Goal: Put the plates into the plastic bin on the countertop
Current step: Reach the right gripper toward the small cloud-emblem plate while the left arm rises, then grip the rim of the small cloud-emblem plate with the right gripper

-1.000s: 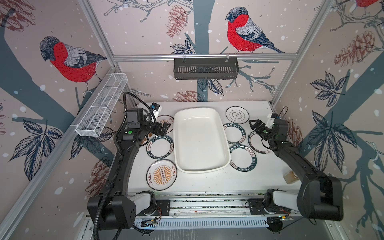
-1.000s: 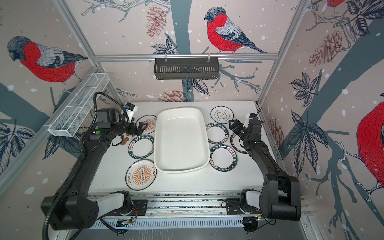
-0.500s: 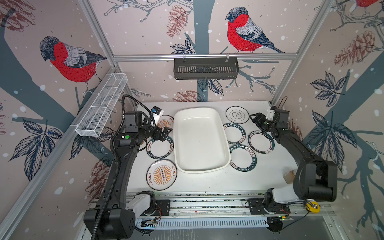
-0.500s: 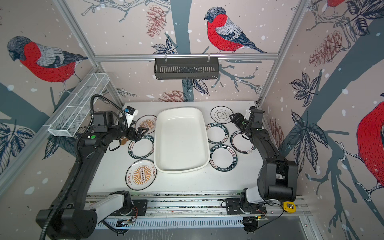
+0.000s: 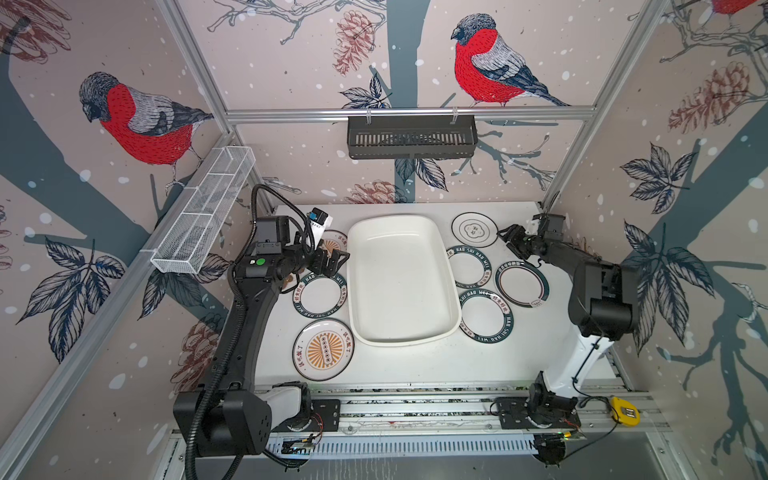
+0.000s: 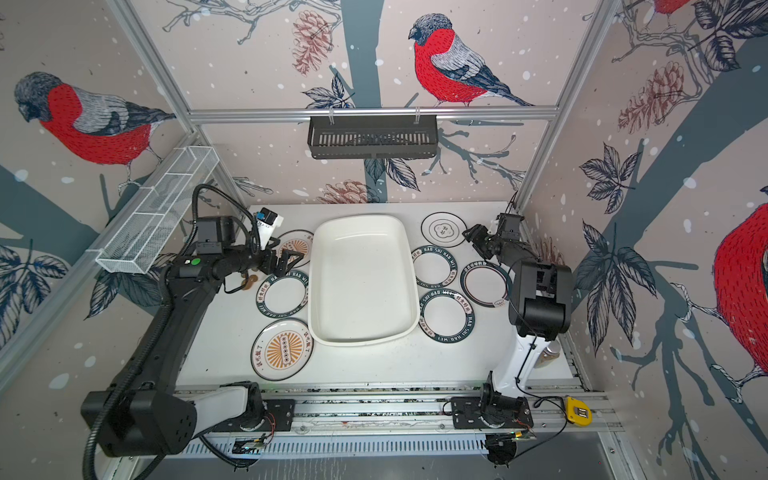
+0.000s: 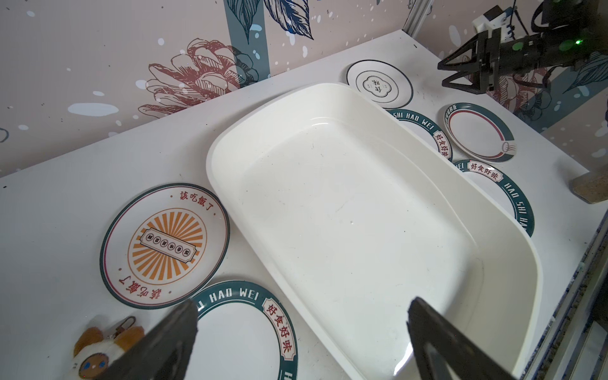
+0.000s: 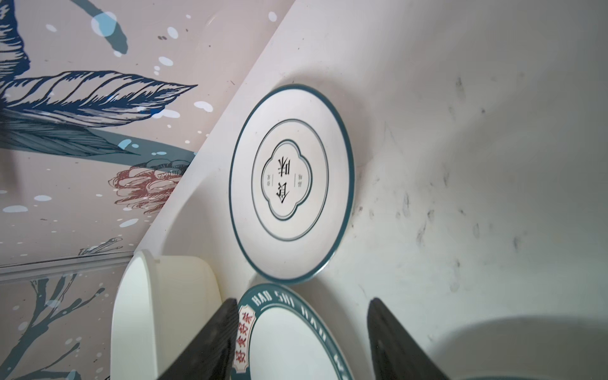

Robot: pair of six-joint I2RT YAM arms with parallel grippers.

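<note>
Beneath the left gripper (image 5: 338, 259) we find an orange sunburst plate (image 5: 336, 243) and, slightly nearer the arm's base, a green-lettered plate (image 5: 320, 295). The fingers are spread wide and grasp nothing. Just beside this gripper, on its inner side, stands the plastic bin (image 5: 399, 282) at the middle of the countertop (image 5: 415, 365). In the left wrist view the gripper (image 7: 302, 302) frames the lettered plate's rim and the bin's near wall, and a small plush key-ring toy (image 7: 95, 352) lies close to one finger. A second sunburst plate (image 5: 324, 350) lies nearer the left arm's base, just beside the bin's corner.

The right gripper (image 5: 509, 240) hovers above the countertop with its fingers apart and nothing between them. Just ahead of its fingertips lies the black-ringed plate (image 5: 473, 229), seen whole in the right wrist view (image 8: 291, 184). Ahead of the gripper and toward the bin lies another lettered plate (image 5: 468, 266). Behind the gripper, beside the right arm, rests a red-ringed plate (image 5: 521, 283). A third lettered plate (image 5: 486, 316) lies nearer the right arm's base, close against the bin's wall.

All seven plates that we can see lie flat on the countertop, outside the bin.
</note>
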